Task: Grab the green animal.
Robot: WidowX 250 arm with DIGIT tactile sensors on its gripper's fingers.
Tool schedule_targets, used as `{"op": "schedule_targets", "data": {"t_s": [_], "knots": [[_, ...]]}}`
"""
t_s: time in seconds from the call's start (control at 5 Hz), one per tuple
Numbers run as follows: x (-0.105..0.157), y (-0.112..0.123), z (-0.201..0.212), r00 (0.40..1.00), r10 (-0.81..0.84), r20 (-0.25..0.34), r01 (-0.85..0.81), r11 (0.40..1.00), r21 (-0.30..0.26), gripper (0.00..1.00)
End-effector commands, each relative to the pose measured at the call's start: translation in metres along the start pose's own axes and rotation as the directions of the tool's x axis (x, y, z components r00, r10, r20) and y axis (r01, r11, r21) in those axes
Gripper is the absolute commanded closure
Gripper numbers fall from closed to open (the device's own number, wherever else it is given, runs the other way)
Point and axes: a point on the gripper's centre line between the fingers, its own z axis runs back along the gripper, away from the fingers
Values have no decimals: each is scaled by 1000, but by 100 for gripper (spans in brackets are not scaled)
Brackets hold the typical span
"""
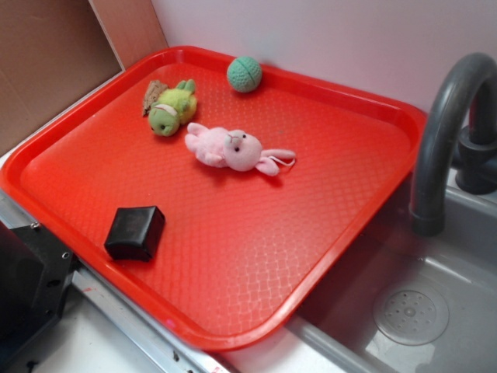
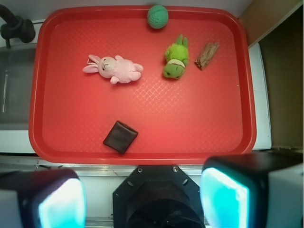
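The green animal (image 1: 172, 106) is a small yellow-green plush lying on the red tray (image 1: 326, 194) near its far left. In the wrist view the green animal (image 2: 176, 63) lies at the upper right of the red tray (image 2: 199, 123). My gripper (image 2: 142, 199) is open and empty, high above the tray's near edge, far from the toy. Its two fingers (image 2: 223, 197) show wide apart at the bottom of the wrist view. The gripper itself is out of the exterior view.
A pink plush bunny (image 1: 233, 149) lies mid-tray. A teal knitted ball (image 1: 245, 74) sits at the far rim. A brown bark-like piece (image 1: 152, 95) lies beside the green toy. A black block (image 1: 135, 231) sits near the front. A grey faucet (image 1: 446, 132) and sink (image 1: 411, 311) stand right.
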Motion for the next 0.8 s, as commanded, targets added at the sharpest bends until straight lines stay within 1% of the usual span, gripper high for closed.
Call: {"op": "schedule_targets", "data": {"t_s": [0.0,0.2,0.4,0.6], "knots": [[0,0,0,1000,0,0,0,1000,0,0],[16,18,-13,973,197,117,-200,980,15,0],[25,39,-22,910,346,228,-367,929,54,0],[36,58,-37,892,353,283,-378,925,36,0]]}}
